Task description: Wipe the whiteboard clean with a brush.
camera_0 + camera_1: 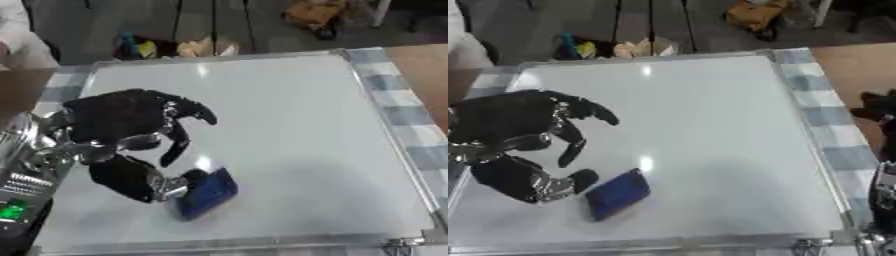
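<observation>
The whiteboard (280, 110) lies flat in front of me, white with a silver frame, and I see no marks on it. A dark blue brush (206, 194) lies on its near left part, turned at an angle. My left hand (122, 120) hovers over the board's left side with its fingers spread and relaxed. Its thumb (179, 182) hovers near the brush's left end, and the fingers stay apart from the brush. A part of my right hand (877, 107) shows dark at the right edge, off the board.
A grey-and-white checked cloth (398, 107) lies under the board, with brown table (424, 70) to the right. Bags and clutter (175, 47) sit on the floor beyond the far edge. A metal corner bracket (404, 243) sticks out at the board's near right corner.
</observation>
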